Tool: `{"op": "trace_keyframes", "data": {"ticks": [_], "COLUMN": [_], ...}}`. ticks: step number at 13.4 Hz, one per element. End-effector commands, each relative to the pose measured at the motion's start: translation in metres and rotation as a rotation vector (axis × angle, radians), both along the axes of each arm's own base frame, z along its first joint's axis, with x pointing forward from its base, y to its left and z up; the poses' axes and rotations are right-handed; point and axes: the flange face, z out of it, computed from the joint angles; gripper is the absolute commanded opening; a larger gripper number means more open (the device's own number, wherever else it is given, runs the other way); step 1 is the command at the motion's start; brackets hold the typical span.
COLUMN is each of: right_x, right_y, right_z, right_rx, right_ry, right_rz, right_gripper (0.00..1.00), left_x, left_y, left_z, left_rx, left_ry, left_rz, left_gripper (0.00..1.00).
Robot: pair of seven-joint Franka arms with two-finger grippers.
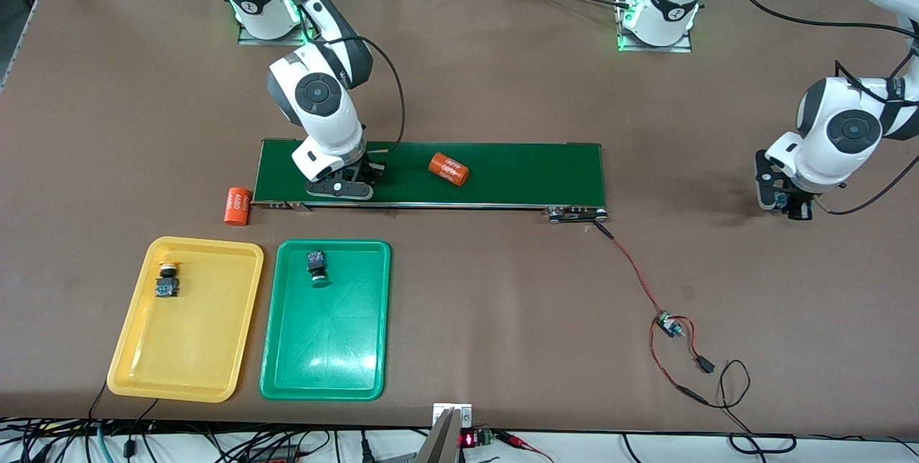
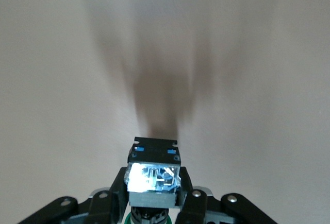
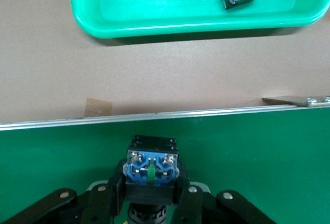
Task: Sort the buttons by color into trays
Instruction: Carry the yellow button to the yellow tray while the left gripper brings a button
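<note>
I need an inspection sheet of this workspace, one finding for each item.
Surface: brown table, long green belt.
Job's things: yellow tray holds a yellow-capped button; green tray holds a green-capped button.
Clutter: orange cylinder on belt, another beside its end.
Grippers: left gripper shut on a button over bare table; right gripper shut on another button over belt.
Cables: red wire from belt.
Surroundings: cables, electronics and a metal post at the front edge.

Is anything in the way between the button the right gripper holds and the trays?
Nothing visible. The right gripper holds its button over the belt; only bare table lies between it and the green tray.
</note>
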Motion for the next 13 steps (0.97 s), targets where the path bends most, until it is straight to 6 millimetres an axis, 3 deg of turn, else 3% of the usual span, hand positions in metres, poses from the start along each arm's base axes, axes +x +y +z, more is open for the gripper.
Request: {"op": "trace_keyframes", "data": {"ticks": [1,3,5,8,10,12,13], "right_x": [0.011,0.023,0.052,0.098,0.121,0.138,0.149], "right_y": [-0.016,-0.027,-0.049,-0.106,-0.149,-0.183,-0.214], "right_z": [0.023,0.050,0.088,0.129,0.142,0.136,0.126], "right_rx": [-0.014,-0.033,-0.055,-0.065,-0.064,-0.078,-0.099], "right_ry": [-0.017,-0.013,0.008,0.015,0.013,0.021,0.027], "right_rz": [-0.016,-0.019,-0.010,0.046,0.106,0.157,0.185], "right_gripper": [0.06,0.05,0.05,0.05,0.05,0.05,0.05], "left_x": [0.009,0.012,0.012,0.006,0.011,0.011,0.011], "left_y": [-0.053,-0.090,-0.130,-0.196,-0.246,-0.267,-0.269], "left_z": [0.032,0.043,0.045,0.050,0.037,0.038,0.041], "left_rx": [0.020,-0.027,-0.061,-0.106,-0.149,-0.147,-0.148], "left_ry": [-0.003,-0.014,-0.012,-0.021,-0.058,-0.089,-0.098], "left_rz": [-0.066,0.109,0.219,0.420,0.596,0.707,0.733], "left_gripper": [0.26,0.26,0.26,0.26,0.25,0.25,0.25]}}
